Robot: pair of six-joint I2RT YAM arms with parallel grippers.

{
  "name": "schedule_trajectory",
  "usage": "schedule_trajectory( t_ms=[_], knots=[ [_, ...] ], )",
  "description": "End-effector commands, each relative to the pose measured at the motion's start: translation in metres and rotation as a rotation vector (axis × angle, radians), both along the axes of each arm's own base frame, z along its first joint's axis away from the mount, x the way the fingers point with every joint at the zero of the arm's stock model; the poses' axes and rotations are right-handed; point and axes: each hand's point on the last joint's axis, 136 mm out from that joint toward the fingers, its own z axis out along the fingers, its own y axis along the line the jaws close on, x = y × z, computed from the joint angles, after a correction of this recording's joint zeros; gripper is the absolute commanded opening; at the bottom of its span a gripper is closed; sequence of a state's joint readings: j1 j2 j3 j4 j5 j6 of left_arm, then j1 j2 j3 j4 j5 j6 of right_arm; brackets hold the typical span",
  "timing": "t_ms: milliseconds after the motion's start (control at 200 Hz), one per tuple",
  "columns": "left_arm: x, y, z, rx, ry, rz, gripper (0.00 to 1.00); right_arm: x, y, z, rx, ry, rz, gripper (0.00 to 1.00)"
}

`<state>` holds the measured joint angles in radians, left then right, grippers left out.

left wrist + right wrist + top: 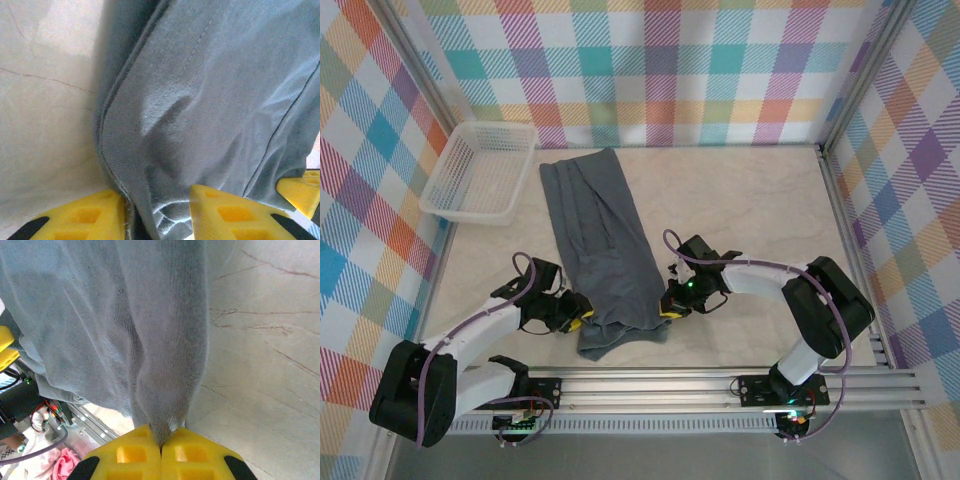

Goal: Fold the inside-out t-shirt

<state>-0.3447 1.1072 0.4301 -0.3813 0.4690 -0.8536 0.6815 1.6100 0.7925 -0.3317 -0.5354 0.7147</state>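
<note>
The inside-out t-shirt is a slate blue-grey cloth folded into a long narrow strip that runs from the table's back centre toward the near edge. Its near end lies on the table between the two grippers. My left gripper is at the strip's near left corner. In the left wrist view its yellow fingers stand apart, with the hem and a bunch of the t-shirt between them. My right gripper is at the near right corner. Seen from the right wrist, it is shut on a pinched fold of the t-shirt.
A white plastic basket stands at the back left of the beige table. Plaid walls close in the back and both sides. An aluminium rail runs along the near edge, and below it hang cables.
</note>
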Motion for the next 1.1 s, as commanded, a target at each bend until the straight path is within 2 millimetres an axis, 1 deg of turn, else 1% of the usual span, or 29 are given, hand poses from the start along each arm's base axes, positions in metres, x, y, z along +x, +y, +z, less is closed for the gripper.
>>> schedule_trajectory(
  t_ms=[0,60,105,130,225,280,310,375,445,515,640,750,815,870,930,990,1055,1095],
  knots=[
    [-0.001,0.002,-0.004,0.009,-0.002,0.012,0.47,-0.002,0.001,-0.005,-0.002,0.023,-0.006,0.0],
    [-0.004,0.005,-0.007,0.027,0.007,0.018,0.53,-0.002,0.001,-0.005,-0.007,0.023,-0.007,0.0],
    [-0.006,0.009,-0.01,0.049,0.018,0.023,0.54,-0.002,0.0,-0.005,-0.012,0.021,-0.008,0.0],
    [-0.006,0.01,-0.011,0.056,0.021,0.023,0.53,-0.002,0.0,-0.006,-0.018,0.021,-0.01,0.0],
    [-0.007,0.007,-0.013,0.043,0.026,0.017,0.3,0.0,-0.002,-0.005,-0.031,0.014,-0.015,0.0],
    [-0.007,0.003,-0.011,0.023,0.029,0.001,0.09,0.001,-0.001,-0.003,-0.03,0.011,-0.017,0.0],
    [-0.009,0.001,-0.01,0.014,0.034,-0.009,0.0,0.002,-0.001,-0.002,-0.032,0.005,-0.02,0.0],
    [-0.014,-0.001,-0.004,0.008,0.038,-0.04,0.0,0.005,-0.005,0.005,-0.039,-0.028,-0.037,0.0],
    [-0.024,0.001,0.006,0.028,0.043,-0.073,0.0,0.004,-0.017,0.012,-0.064,-0.073,-0.078,0.0],
    [-0.034,-0.002,0.018,0.022,0.033,-0.101,0.0,-0.006,-0.03,0.016,-0.067,-0.093,-0.11,0.0],
    [-0.055,-0.009,0.034,-0.008,0.045,-0.103,0.0,-0.03,-0.042,0.032,-0.029,-0.094,-0.098,0.0],
    [-0.074,-0.01,0.045,-0.005,0.053,-0.098,0.0,-0.046,-0.05,0.044,-0.022,-0.079,-0.085,0.0],
    [-0.077,-0.012,0.056,-0.019,0.036,-0.088,0.0,-0.05,-0.05,0.055,-0.008,-0.083,-0.081,0.0],
    [-0.074,-0.014,0.068,-0.035,0.012,-0.074,0.0,-0.044,-0.047,0.07,0.01,-0.118,-0.085,0.0],
    [-0.063,-0.015,0.086,-0.026,-0.04,-0.057,0.0,-0.029,-0.042,0.09,0.014,-0.189,-0.092,0.0],
    [-0.044,-0.008,0.106,0.041,-0.122,-0.038,0.0,-0.008,-0.036,0.109,0.003,-0.263,-0.1,0.0],
    [-0.02,0.002,0.128,0.138,-0.222,-0.016,0.0,0.019,-0.022,0.13,0.015,-0.342,-0.085,0.0],
    [-0.002,0.01,0.143,0.2,-0.291,0.001,0.0,0.038,-0.012,0.14,0.02,-0.384,-0.073,0.0]
  ],
)
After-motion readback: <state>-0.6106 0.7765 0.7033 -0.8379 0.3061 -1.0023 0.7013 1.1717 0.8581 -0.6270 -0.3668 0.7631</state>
